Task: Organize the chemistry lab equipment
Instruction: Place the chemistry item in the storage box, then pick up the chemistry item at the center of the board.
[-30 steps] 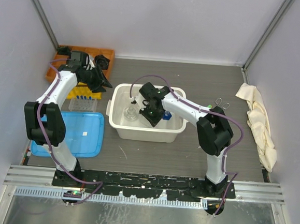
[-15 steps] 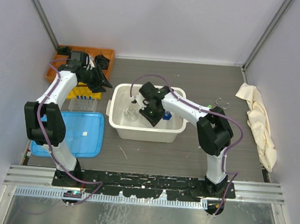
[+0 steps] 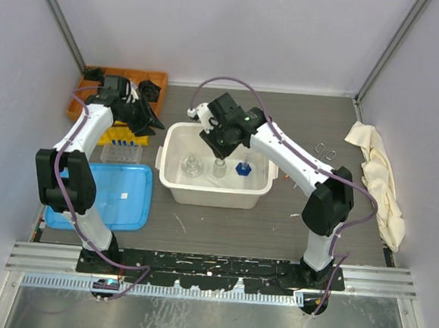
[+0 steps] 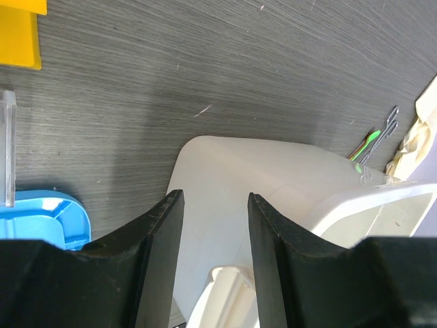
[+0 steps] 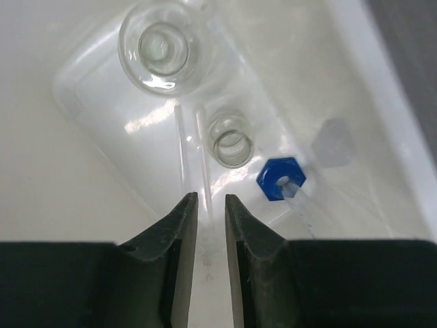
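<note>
Nearest you, both arm bases sit on metal rails (image 3: 378,279) at the edge of the dark wood-grain table (image 3: 221,240). Your left gripper (image 4: 213,205) hangs low over that surface, its fingers a fair gap apart with nothing between them. The white tub (image 3: 215,202) spreads directly under and ahead of its tips. A blue tray (image 4: 41,219) lies close beside one finger, and the yellow rack (image 4: 17,34) is farther out on that same side. Well beyond the other finger lie the green spoon (image 4: 370,140) and the forceps (image 4: 390,117), next to the cream cloth (image 3: 377,184).

Your right gripper (image 5: 212,201) is poised above the tub, its fingers only a narrow slit apart. A thin clear tube (image 5: 191,150) runs out from just ahead of the tips, lying on the tub floor. Past the tips stands a small glass vial (image 5: 231,140), with the blue base of a clear measuring cylinder beside it and the flask (image 5: 162,46) farthest out.

At the far left corner sits the orange tray (image 3: 154,77), and plain grey walls (image 3: 238,29) close the room.
</note>
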